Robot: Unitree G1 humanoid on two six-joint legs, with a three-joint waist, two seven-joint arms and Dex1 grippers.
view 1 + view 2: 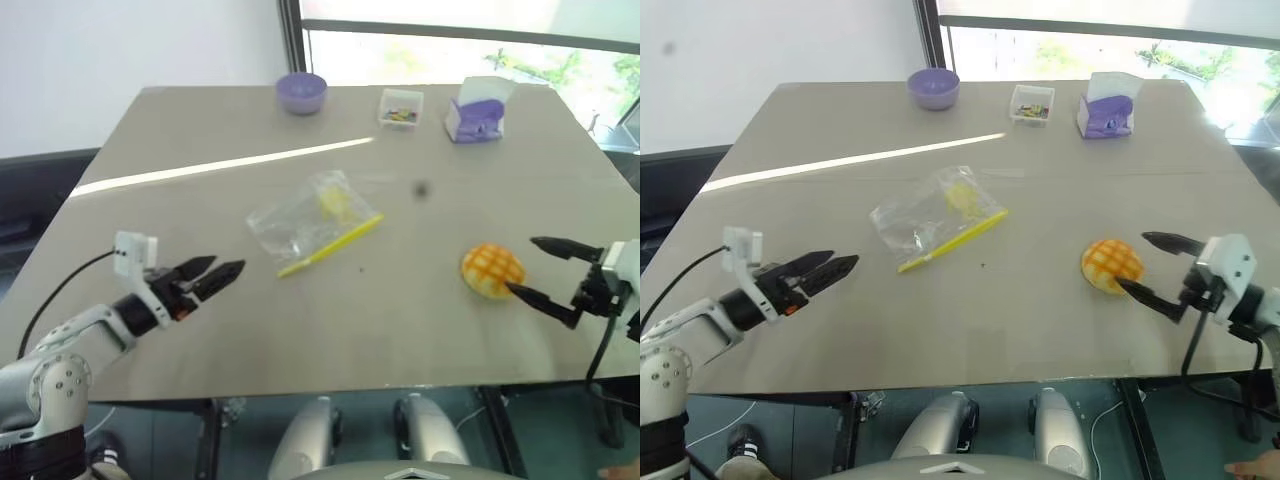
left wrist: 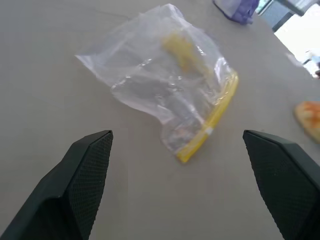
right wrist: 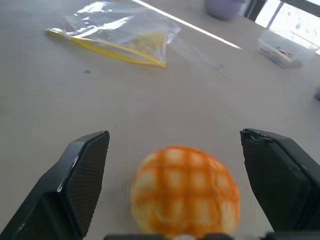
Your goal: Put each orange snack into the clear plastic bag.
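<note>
A round orange-yellow bun with a criss-cross grid on top, the orange snack [image 1: 492, 270], sits on the grey tabletop [image 1: 400, 330] toward the robot's right side. The right hand [image 1: 541, 270] has its two black fingers spread wide, one on either side of the bun; the lower fingertip lies just beside the bun's near edge, and no finger is visibly pressing on it. In the right wrist view the bun [image 3: 185, 197] lies between the open fingers, close to the wrist.

The clear plastic bag [image 1: 310, 222], crinkly and transparent with a yellow seal strip along one edge, lies flat near the middle of the tabletop, well apart from the bun. A small yellowish bit shows through its film. The left hand [image 1: 215, 276] hangs over the tabletop on the robot's left, fingers open and holding nothing, pointing toward the bag but clear of it; the left wrist view looks between the spread fingers at the bag [image 2: 165, 95].

Along the far edge stand a small purple bowl [image 1: 301, 92], a small clear box of colourful bits [image 1: 401, 107] and a purple-and-white carton [image 1: 476, 112].
</note>
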